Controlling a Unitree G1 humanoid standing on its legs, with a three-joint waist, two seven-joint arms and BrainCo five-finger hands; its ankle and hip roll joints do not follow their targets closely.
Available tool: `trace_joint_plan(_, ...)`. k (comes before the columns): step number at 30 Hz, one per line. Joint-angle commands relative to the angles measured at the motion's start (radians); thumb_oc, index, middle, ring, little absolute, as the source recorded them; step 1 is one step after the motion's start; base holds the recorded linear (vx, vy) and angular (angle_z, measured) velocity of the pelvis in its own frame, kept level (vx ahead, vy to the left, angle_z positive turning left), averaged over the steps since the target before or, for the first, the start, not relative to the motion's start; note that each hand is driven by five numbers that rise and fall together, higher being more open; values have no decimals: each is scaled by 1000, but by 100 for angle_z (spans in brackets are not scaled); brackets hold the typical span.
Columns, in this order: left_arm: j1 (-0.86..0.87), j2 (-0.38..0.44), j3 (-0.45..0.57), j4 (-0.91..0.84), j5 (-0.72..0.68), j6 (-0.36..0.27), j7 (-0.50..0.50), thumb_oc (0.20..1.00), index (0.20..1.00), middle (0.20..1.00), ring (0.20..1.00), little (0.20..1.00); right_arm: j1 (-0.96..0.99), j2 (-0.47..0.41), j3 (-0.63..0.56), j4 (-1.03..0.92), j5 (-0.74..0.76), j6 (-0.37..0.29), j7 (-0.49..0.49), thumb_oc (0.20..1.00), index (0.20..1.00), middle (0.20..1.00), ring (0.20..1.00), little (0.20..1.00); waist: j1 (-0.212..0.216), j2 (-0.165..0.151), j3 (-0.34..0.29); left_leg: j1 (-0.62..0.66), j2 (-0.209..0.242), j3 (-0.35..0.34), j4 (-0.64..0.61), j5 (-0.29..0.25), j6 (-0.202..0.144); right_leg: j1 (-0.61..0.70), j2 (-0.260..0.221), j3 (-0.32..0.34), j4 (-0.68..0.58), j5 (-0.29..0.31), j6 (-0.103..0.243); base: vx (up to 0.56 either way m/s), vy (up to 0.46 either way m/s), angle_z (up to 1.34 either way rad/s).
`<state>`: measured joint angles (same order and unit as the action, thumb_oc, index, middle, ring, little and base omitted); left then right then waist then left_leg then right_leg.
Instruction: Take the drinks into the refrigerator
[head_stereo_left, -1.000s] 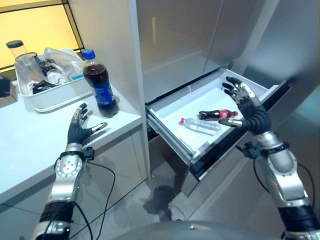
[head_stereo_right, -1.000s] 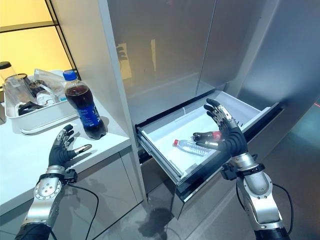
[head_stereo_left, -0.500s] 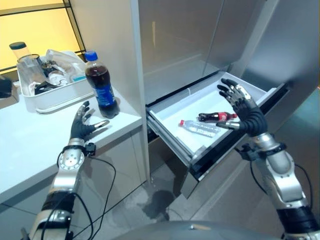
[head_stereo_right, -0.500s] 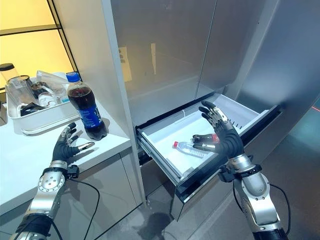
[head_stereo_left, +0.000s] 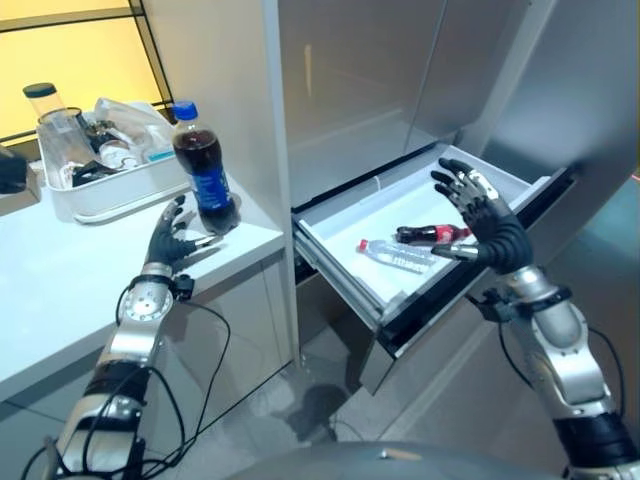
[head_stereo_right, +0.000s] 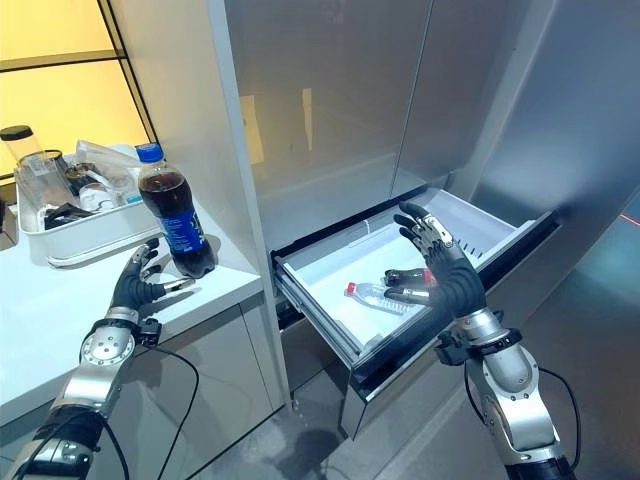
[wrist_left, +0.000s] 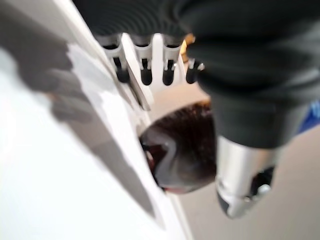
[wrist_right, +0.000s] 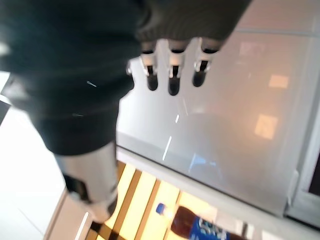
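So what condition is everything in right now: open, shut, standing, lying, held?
Fridge drawer: pulled open.
Big cola bottle: upright on counter, capped, not held.
Small cola bottle: lying in drawer.
Water bottle: lying in drawer.
Left hand: open, beside big bottle.
Right hand: open, above drawer.

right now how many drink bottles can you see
3. A large cola bottle stands on the white counter by the left robot hand. A small cola bottle and a clear water bottle lie in the open drawer. More may be hidden.
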<state>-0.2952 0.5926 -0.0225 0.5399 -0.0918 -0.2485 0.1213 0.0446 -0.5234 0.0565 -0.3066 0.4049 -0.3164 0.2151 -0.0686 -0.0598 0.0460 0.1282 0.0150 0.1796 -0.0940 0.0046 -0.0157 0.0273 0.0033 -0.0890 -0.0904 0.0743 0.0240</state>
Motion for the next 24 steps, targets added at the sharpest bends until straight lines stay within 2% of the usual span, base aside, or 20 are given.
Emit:
trace_joint_plan(1,-169,34,-24,98,-3,-20,27,1000,1000,1000,1000,1000,-77,-17,-25,-88,36,-32,-3,1000,1000,1000,1000,1000,-28,3,67,56,13,-28,7,-84,-7,3,-37,-12,105,-50,80,0,0,0)
trace_joint_plan(14,-232,33,-48,101,-39,-31,50,1000,1000,1000,1000,1000,-129,-33,1,-95,52,-36,10,1000,1000,1000,1000,1000,-52,11,103,-4,24,5,17,-65,-11,-94,-15,30,135,-46,73,-14,-5,-8)
trace_joint_plan(24,-262,-10,-78,94,-34,-37,50,1000,1000,1000,1000,1000,-99,-31,-6,-104,58,-31,34,1000,1000,1000,1000,1000,-71,15,99,6,35,15,12,-68,-21,-92,-4,34,130,-53,68,10,-14,-6)
